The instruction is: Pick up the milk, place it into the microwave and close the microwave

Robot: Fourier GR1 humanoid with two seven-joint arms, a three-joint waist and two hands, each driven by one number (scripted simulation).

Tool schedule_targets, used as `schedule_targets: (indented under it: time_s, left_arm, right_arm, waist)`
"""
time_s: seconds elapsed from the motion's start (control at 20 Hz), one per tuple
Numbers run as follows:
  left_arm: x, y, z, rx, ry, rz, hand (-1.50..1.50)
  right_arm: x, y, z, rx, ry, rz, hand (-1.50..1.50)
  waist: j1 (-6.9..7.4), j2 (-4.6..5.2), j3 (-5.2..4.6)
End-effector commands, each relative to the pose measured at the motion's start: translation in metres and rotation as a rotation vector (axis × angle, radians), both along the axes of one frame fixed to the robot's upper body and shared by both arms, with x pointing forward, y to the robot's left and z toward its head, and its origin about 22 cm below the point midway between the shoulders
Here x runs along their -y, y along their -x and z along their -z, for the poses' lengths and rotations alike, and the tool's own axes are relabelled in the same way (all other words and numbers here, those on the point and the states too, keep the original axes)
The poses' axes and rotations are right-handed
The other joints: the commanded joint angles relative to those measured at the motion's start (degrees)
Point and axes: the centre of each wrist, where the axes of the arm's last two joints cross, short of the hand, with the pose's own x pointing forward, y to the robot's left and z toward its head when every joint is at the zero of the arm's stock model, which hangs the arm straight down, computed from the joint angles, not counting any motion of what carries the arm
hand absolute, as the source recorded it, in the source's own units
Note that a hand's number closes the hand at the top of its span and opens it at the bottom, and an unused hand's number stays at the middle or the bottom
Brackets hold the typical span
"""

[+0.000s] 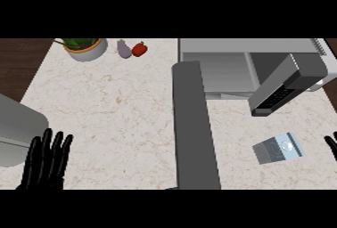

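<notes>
Closest to me, at the counter's (pixel 112 111) near left corner, my left hand (pixel 46 161) rests wide open, fingers straight and pointing away from me, holding nothing. Over at the near right edge, my right hand (pixel 331 147) shows only as a black sliver cut off by the view, and I cannot tell whether it is open or closed. Just beside it, toward the middle, the milk (pixel 278 148) sits on the counter near the right edge, turned askew to the counter's sides. I cannot tell whether it is upright or lying down, and neither hand touches it. A long dark slab (pixel 195 129) runs from the near edge straight up the middle of the counter, with the milk to its right and my left hand well apart on its left. Along the left edge, above my left hand, a rounded grey box (pixel 14 129) pokes in. Farther back, the microwave (pixel 223 67) fills the far right corner with its cavity open. A grey panel (pixel 284 87) with buttons hangs tilted at its right side, beyond the milk. At the far left corner stands a pot (pixel 85 49) with a green plant. An aubergine (pixel 124 49) and a red pepper (pixel 139 49) lie just beside it, touching each other.
</notes>
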Motion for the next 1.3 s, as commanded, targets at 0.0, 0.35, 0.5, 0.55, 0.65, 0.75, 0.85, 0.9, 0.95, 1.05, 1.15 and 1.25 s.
schedule_targets:
  time_s: [0.0,0.35,0.5,0.55,0.65,0.75,0.85,0.9,0.95,1.05,1.15,1.25]
  left_arm:
    - [-0.004,0.015,0.010,-0.004,-0.012,0.001,-1.50]
    - [-0.019,0.022,0.008,0.018,-0.007,-0.013,-1.50]
    - [0.000,0.028,-0.007,0.004,-0.014,-0.006,-1.50]
    - [-0.017,0.035,0.016,-0.003,0.002,-0.003,-1.50]
    - [0.006,0.048,0.011,0.001,-0.004,-0.015,-1.50]
    - [0.005,0.048,0.015,0.020,-0.015,-0.016,-1.50]
    - [-0.006,0.023,0.019,0.009,0.016,0.009,-1.50]
    - [-0.001,0.033,0.026,0.011,-0.003,-0.012,-1.50]
    - [-0.008,0.039,0.020,0.009,0.002,-0.004,-1.50]
    - [0.003,0.044,0.032,0.003,0.015,0.008,-1.50]
    - [-0.005,0.042,0.030,0.003,0.011,-0.013,-1.50]
    - [0.008,0.043,0.025,0.019,-0.001,-0.009,-1.50]
  right_arm:
    - [0.009,-0.009,0.022,-0.005,-0.017,-0.002,-1.50]
    - [0.000,-0.023,0.071,-0.039,-0.003,0.128,-1.50]
    - [-0.001,-0.027,0.091,-0.057,0.016,0.175,-1.50]
    - [-0.004,-0.020,0.089,-0.069,0.040,0.167,-1.50]
    - [0.024,-0.021,0.111,-0.073,0.048,0.209,-1.50]
    - [0.018,-0.017,0.119,-0.068,0.052,0.211,-1.50]
    - [0.039,-0.026,0.135,-0.080,0.044,0.200,-1.50]
    - [0.013,-0.044,0.133,-0.081,0.046,0.202,-1.50]
    - [0.016,-0.035,0.140,-0.078,0.054,0.194,-1.50]
    - [0.022,-0.027,0.142,-0.057,0.052,0.196,-1.50]
    - [0.034,-0.033,0.161,-0.078,0.053,0.184,-1.50]
    - [0.035,-0.030,0.178,-0.073,0.069,0.194,-1.50]
  waist:
    - [0.08,0.01,0.01]
    - [0.30,0.06,0.02]
    - [0.31,0.06,0.05]
    - [0.19,0.02,0.00]
    - [0.61,0.04,0.07]
    - [0.26,0.01,0.03]
    - [0.17,0.15,0.05]
    - [0.21,0.06,0.02]
    - [0.18,0.04,0.02]
    - [0.12,0.02,0.01]
    - [0.35,0.08,0.04]
    - [0.53,0.13,0.08]
